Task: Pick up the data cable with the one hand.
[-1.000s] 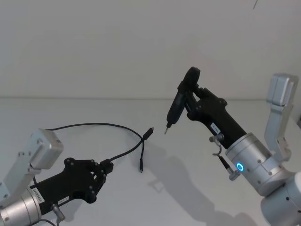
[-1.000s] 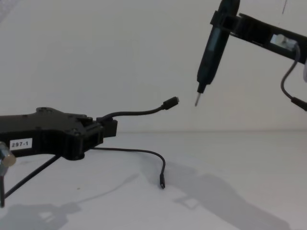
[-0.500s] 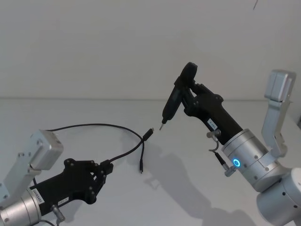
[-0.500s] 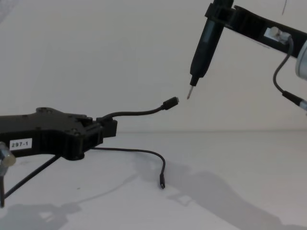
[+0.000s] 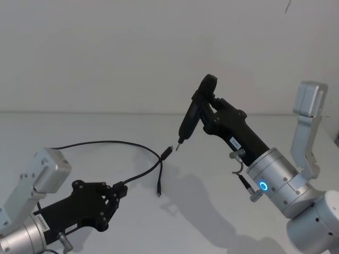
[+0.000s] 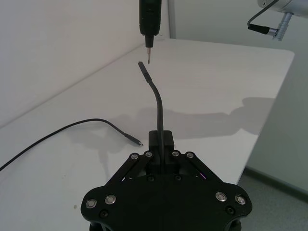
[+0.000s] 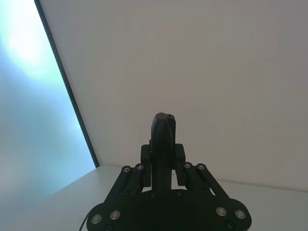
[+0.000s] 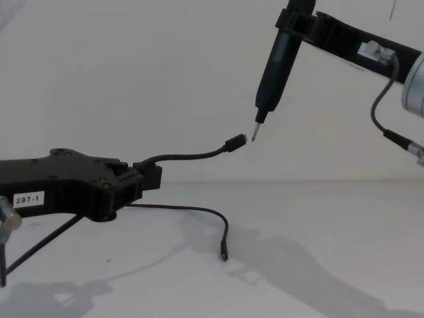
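Compared with one second earlier, the right gripper has moved toward the robot's left, bringing the pen-shaped tool with it; the tool's thin metal tip now sits just beside the raised plug, where a clear gap separated them before. Left gripper, data cable and the end on the table have not shifted.

Left gripper (black, angular, white label 297-1): low on the robot's left above the white table, jaws clamped on the data cable a little behind one of its plugs. From the jaws the cable rises in a curve, unsupported, and ends in the raised plug. In the left wrist view the same stretch stands straight out from the jaws, with the tool tip directly beyond its end.

Other end of the cable: lies on the table, its plug touching or nearly touching the surface. The long run of cable trails back across the table toward the robot's left.

Right gripper: raised on the robot's right, jaws closed around the upper body of the pen-shaped tool, which points down and slightly leftward. Whether tip and plug actually touch cannot be told.
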Robot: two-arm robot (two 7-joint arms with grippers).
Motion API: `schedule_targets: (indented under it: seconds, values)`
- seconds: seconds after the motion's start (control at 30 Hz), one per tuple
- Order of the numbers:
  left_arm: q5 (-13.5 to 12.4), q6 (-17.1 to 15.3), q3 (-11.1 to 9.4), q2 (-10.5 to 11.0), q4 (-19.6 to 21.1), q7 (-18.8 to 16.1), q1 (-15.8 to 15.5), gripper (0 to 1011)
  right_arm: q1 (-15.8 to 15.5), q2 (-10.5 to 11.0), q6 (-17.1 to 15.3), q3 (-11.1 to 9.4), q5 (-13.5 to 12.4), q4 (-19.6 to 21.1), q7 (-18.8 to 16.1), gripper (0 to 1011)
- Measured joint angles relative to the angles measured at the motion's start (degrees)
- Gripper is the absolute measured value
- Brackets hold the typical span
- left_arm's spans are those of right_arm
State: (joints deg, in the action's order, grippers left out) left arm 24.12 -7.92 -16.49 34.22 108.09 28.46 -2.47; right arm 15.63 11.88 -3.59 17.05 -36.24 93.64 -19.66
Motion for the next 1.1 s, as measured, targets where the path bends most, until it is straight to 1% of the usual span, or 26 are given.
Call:
schedule_targets:
  seconds: [0.4, 1.1]
  values:
    - [0.0, 0.0, 0.0, 0.0, 0.0, 0.0, 0.0, 42, 0.62, 0.45, 1.03, 0.83, -0.42, -1.02, -0.74, 279]
    - [0.0, 0.0, 0.0, 0.0, 0.0, 0.0, 0.0, 42, 1.88, 0.73, 2.22, 1.57, -1.57, -2.74, -1.0, 279]
